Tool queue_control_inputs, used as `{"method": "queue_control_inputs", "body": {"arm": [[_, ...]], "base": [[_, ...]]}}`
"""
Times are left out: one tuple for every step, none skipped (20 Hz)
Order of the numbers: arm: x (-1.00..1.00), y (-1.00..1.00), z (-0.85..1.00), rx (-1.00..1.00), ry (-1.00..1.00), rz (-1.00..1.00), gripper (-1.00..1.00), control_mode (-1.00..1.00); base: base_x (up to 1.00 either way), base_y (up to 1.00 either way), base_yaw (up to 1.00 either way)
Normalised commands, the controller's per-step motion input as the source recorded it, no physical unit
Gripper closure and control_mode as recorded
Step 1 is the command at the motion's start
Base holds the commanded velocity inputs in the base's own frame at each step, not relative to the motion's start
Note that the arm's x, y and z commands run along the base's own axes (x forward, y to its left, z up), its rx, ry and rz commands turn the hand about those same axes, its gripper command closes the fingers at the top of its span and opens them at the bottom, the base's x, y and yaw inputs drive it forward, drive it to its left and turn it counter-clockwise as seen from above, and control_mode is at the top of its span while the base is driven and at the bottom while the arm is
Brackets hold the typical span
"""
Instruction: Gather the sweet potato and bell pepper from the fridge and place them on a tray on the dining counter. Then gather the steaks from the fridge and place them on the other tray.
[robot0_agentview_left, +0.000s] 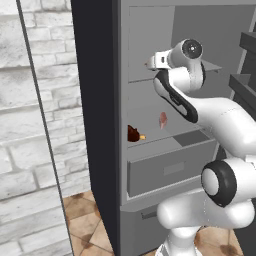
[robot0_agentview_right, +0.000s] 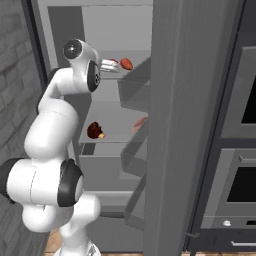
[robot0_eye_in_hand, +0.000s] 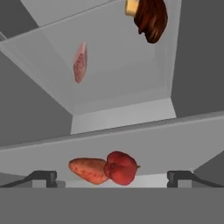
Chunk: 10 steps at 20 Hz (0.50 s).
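Left base view: fridge (robot0_agentview_left: 175, 165) open, grey shelves + drawer inside. On shelf just above drawer: pinkish steak (robot0_agentview_left: 163, 120) towards the back, dark brown item w/ yellow end (robot0_agentview_left: 134, 134) at shelf's left front. Arm reaches in at the shelf above, blocking most of it. Brick wall left of fridge, tile floor below.

Right base view: gripper (robot0_agentview_right: 111, 66) at upper shelf level, just left of sweet potato (robot0_agentview_right: 126, 64); bell pepper a red sliver beside it, mostly hidden. Steak (robot0_agentview_right: 140, 122) and brown item (robot0_agentview_right: 95, 130) on shelf below. Fridge door w/ bins stands right of shelves, narrowing the opening; oven right of that.

Hand view: fingertips (robot0_eye_in_hand: 43, 177) set wide apart, nothing between them. Sweet potato (robot0_eye_in_hand: 89, 169) touching bell pepper (robot0_eye_in_hand: 120, 167), both on the shelf ahead of gripper (robot0_eye_in_hand: 113, 178), centred betw. tips. Lower shelf beyond has bare room around steak (robot0_eye_in_hand: 79, 63).
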Motion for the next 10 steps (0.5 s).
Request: {"method": "queue_control_inputs", "body": {"arm": [[0.46,0.0,0.0,0.0,0.04,-0.08,-1.0,-1.0],[0.41,0.0,0.0,0.0,0.02,-0.06,-1.0,-1.0],[0.4,0.0,0.0,0.0,0.02,-0.04,-1.0,-1.0],[0.37,0.0,0.0,0.0,0.05,0.0,-1.0,-1.0],[0.44,0.0,0.0,0.0,0.01,0.0,-1.0,-1.0],[0.41,0.0,0.0,0.0,0.02,0.0,-1.0,-1.0],[0.42,0.0,0.0,0.0,0.0,0.0,-1.0,-1.0],[0.39,0.0,0.0,0.0,0.01,0.0,-1.0,-1.0],[0.39,0.0,-0.04,0.01,0.0,0.0,-1.0,-1.0],[0.34,0.0,-0.05,0.02,0.0,0.0,-1.0,-1.0]], "base": [[0.0,0.0,0.0],[0.0,0.0,0.0],[0.0,0.0,0.0],[0.0,0.0,0.0],[0.0,0.0,0.0],[0.0,0.0,0.0],[0.0,0.0,0.0],[0.0,0.0,0.0],[0.0,0.0,0.0],[0.0,0.0,0.0]]}}
